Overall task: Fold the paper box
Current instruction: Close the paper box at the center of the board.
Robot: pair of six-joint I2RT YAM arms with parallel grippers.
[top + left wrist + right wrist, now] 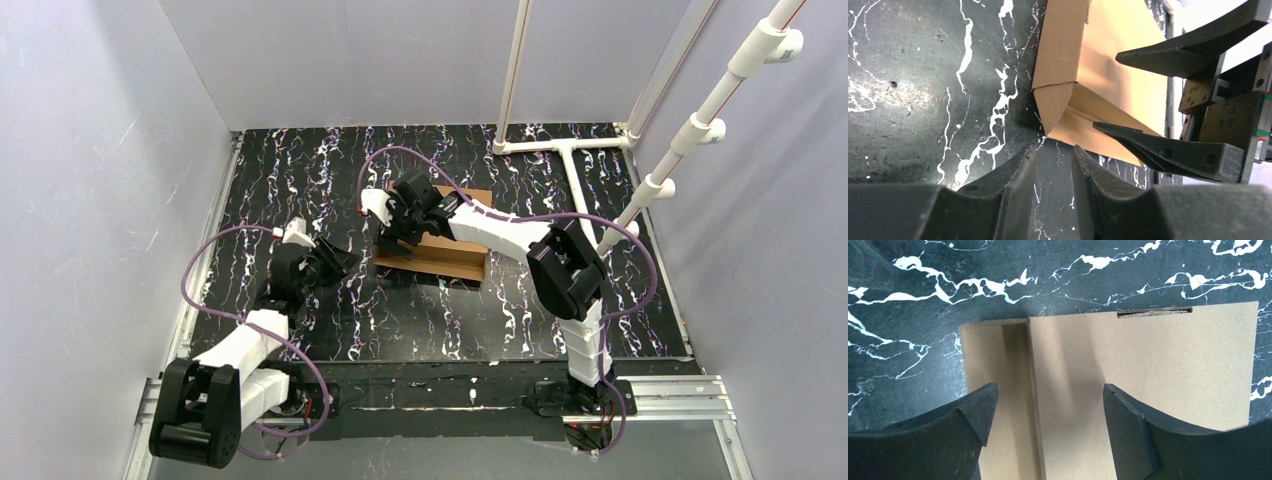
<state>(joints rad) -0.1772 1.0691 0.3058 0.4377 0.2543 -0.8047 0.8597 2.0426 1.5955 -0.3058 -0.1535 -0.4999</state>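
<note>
**Box under the spread right fingers, left fingers just off its corner**

The box (445, 262) lies on the tabletop (300, 170) a little beyond the middle, nearer the right arm. The right fingers (973, 412) hang over its left part, set wide apart and clamped on nothing. Seen from the right wrist, one finger is on each side of a straight fold line that runs across the brown panel below them. Whether the tips touch the cardboard cannot be told.

The left fingers (1018, 167) are low over the tabletop just left of the box. A narrow gap shows between them, with only the dark surface in it. The box's near corner sits just past their tips, apart from them.

The box is plain brown corrugated cardboard, low and rectangular, with a standing wall facing the arms. A narrow slot is cut along its left edge. At the corner by the left fingers a slanted flap is tucked in.
</note>
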